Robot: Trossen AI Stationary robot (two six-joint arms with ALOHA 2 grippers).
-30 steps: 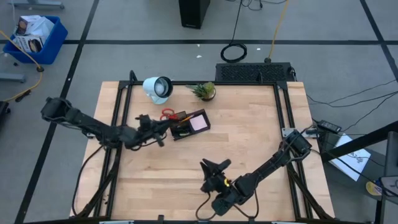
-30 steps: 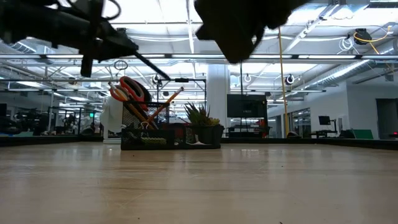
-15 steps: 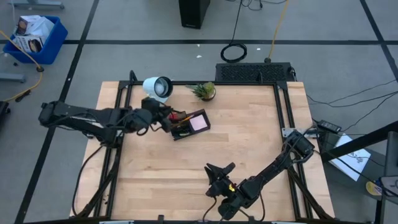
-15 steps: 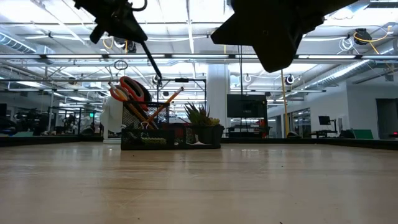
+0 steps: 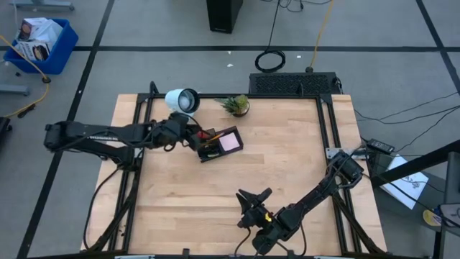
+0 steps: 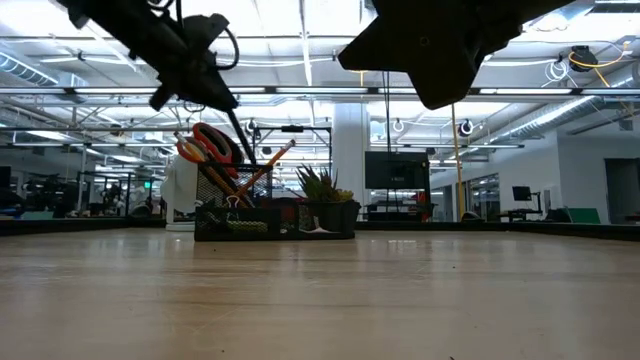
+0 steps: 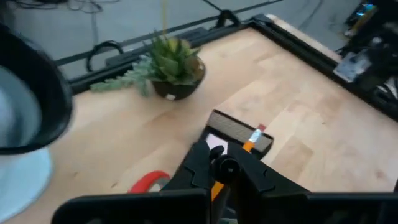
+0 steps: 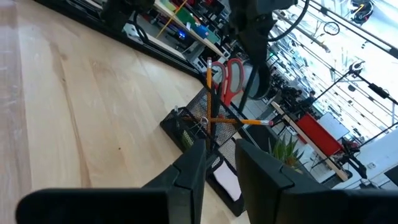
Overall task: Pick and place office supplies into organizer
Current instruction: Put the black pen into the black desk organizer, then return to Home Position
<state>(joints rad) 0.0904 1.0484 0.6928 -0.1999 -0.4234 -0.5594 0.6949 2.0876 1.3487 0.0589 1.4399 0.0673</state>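
Left gripper (image 5: 192,138) holds a black pen (image 6: 240,140) over the organizer (image 5: 219,144) a little left of the worktop's centre.

In the low view its fingers are clenched on the pen's upper end, and the pen slants down with its tip among the things standing in the organizer's left compartment, beside the red-handled scissors (image 6: 215,143) and an orange pencil (image 6: 268,161) that lean there. A pale pink sticky-note pad (image 5: 229,142) lies in the organizer's right compartment. A small potted plant (image 5: 237,106) stands just beyond the organizer, and a white round lamp (image 5: 182,101) sits to its far left. The right gripper (image 5: 253,199) hovers near the worktop's near edge, well apart from the organizer, its fingers only slightly apart.
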